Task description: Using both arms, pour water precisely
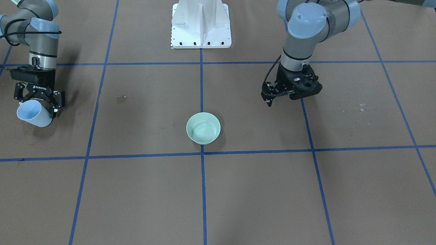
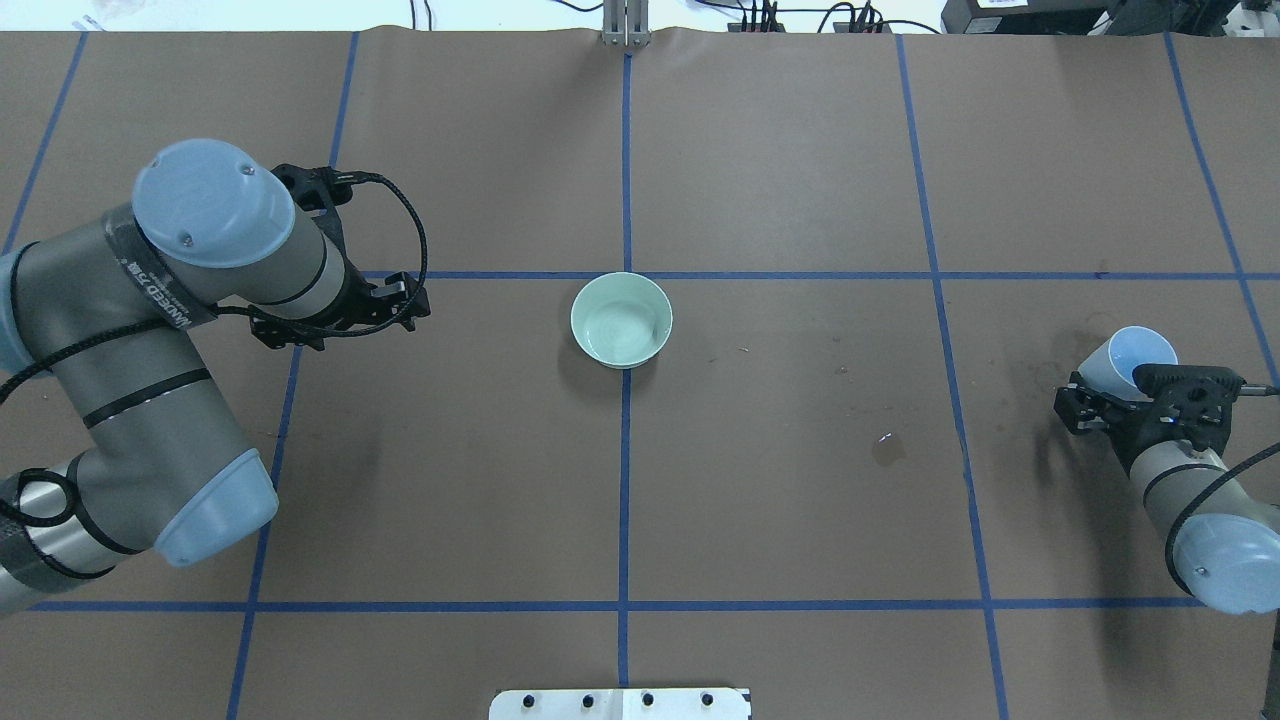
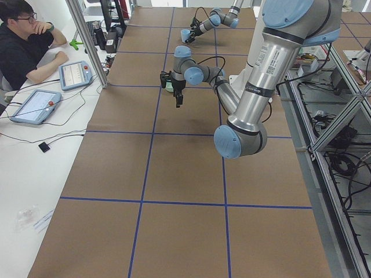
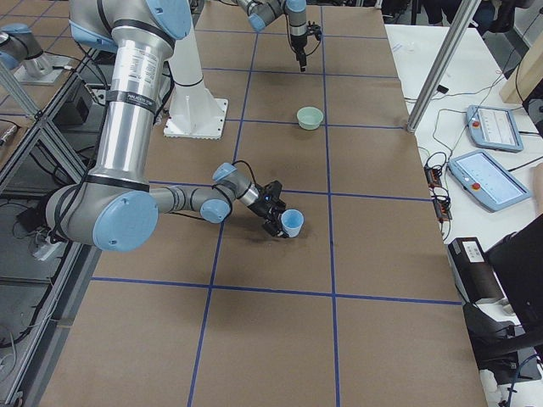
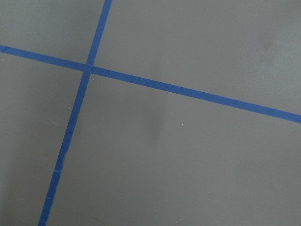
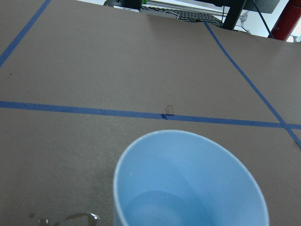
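Note:
My right gripper (image 1: 39, 108) is open around a tilted pale blue cup (image 1: 33, 114) at the table's right end. The cup also shows in the overhead view (image 2: 1135, 358), between the gripper's (image 2: 1115, 380) fingers. The right wrist view shows a little clear water (image 6: 188, 209) in the cup's bottom. A pale green bowl (image 2: 621, 320) stands at the table's middle on the blue centre line, with a shiny film inside. My left gripper (image 1: 269, 101) is open and empty, pointing down, well to the left of the bowl (image 1: 203, 128).
A small wet puddle (image 2: 886, 448) lies between the bowl and the cup. More droplets (image 6: 70, 217) glint on the table by the cup. The white pedestal (image 1: 201, 25) stands at the robot's edge. An operator (image 3: 23, 40) sits beyond the far side with tablets.

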Tool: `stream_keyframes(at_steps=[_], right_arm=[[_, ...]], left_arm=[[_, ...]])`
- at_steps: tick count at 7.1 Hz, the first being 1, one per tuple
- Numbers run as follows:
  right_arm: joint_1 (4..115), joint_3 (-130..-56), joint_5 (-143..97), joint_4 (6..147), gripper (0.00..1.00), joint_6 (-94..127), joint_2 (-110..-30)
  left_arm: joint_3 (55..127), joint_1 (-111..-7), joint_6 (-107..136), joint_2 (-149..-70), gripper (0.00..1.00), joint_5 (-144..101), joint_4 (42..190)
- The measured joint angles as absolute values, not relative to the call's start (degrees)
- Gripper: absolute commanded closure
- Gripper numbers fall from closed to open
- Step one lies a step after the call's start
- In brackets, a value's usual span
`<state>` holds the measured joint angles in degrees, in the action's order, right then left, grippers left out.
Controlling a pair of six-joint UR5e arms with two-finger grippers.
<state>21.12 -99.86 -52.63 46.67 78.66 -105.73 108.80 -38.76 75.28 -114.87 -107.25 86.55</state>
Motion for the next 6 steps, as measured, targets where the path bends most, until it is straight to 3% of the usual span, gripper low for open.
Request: stream_keyframes(at_steps=[6], right_arm=[[21.9, -99.9, -52.6, 46.7, 0.01, 78.5, -105.7]], left_arm=[[108.8, -38.8, 75.5, -114.9, 0.00, -107.2, 86.6]])
